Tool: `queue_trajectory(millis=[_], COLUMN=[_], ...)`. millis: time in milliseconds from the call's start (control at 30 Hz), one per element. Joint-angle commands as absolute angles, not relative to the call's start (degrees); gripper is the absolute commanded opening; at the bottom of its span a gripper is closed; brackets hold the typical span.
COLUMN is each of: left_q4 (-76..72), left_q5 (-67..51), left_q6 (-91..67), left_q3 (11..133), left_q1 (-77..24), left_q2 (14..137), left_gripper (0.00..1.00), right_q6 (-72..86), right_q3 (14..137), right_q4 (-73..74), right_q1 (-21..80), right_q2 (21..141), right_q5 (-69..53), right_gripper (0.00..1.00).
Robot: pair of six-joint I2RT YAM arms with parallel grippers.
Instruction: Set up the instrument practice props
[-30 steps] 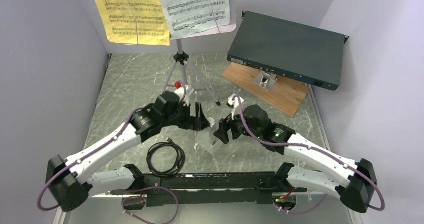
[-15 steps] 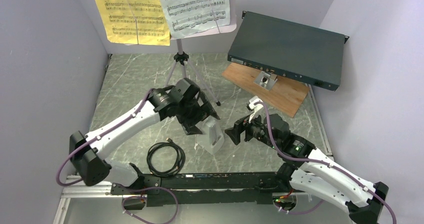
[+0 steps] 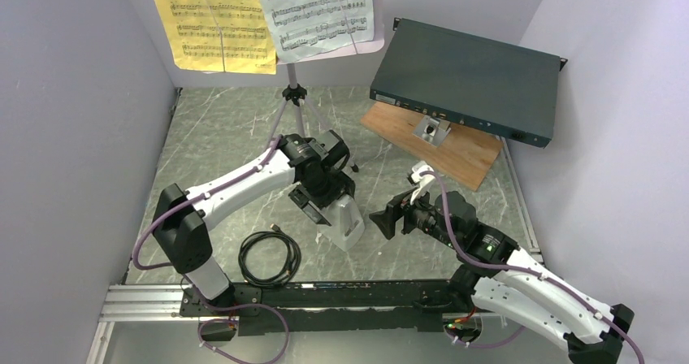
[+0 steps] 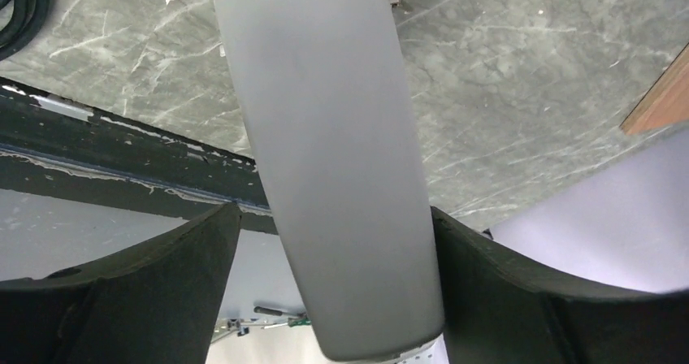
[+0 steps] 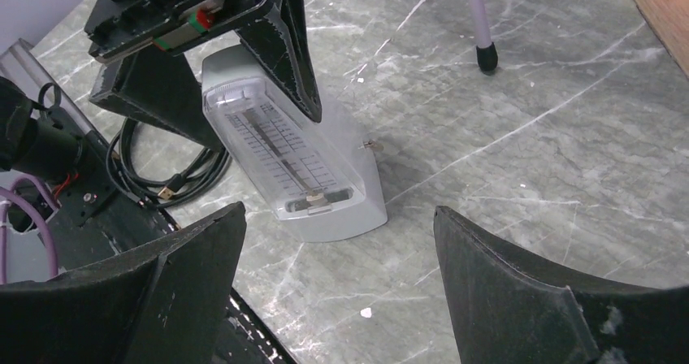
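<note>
The white pyramid metronome stands on the marble table between my arms. It also shows in the right wrist view and fills the left wrist view. My left gripper straddles its upper part from above, jaws open. One finger touches its side and a small gap shows at the other finger. My right gripper is open and empty just right of the metronome, pointing at it. The music stand stands at the back with the yellow page and the white page on it.
A coiled black cable lies left of the metronome near the front rail. A dark-green metal box rests tilted on a wooden board at the back right. A stand leg's foot is close behind the metronome.
My left arm has swung right and forward and brought its open fingers down over the metronome. My right gripper has drawn back slightly to the right.
</note>
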State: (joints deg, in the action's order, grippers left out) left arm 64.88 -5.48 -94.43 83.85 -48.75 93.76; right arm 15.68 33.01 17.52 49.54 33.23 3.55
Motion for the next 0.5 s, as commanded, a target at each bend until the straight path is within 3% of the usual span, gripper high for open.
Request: queue_trajectory(millis=[0, 167, 267, 400, 467], left_q4=[69.21, 67.80, 70.18, 68.37, 62.20], left_q5=[-0.51, -0.64, 3.92, 13.35, 13.19], left_q6=[-98.10, -96.37, -93.01, -77.11, -63.28], left_q3=[85.08, 82.90, 84.17, 84.43, 81.92], left_q1=[-49.54, -49.56, -49.55, -49.64, -49.64], left_q2=[94.66, 95.77, 94.56, 89.96, 86.39], left_gripper=[0.84, 0.54, 0.28, 0.13, 0.00], right_q6=[16.56, 16.53, 16.44, 16.74, 16.75], right_q3=[32.44, 32.38, 32.45, 31.99, 31.34], right_q4=[17.52, 17.11, 16.34, 13.14, 10.21], right_q1=[49.48, 49.49, 49.48, 49.48, 49.48], right_q2=[31.92, 32.18, 33.69, 36.92, 38.76], right_q5=[4.38, 4.08, 2.86, -2.20, -5.96], right_gripper=[0.88, 0.88, 0.88, 0.88, 0.88])
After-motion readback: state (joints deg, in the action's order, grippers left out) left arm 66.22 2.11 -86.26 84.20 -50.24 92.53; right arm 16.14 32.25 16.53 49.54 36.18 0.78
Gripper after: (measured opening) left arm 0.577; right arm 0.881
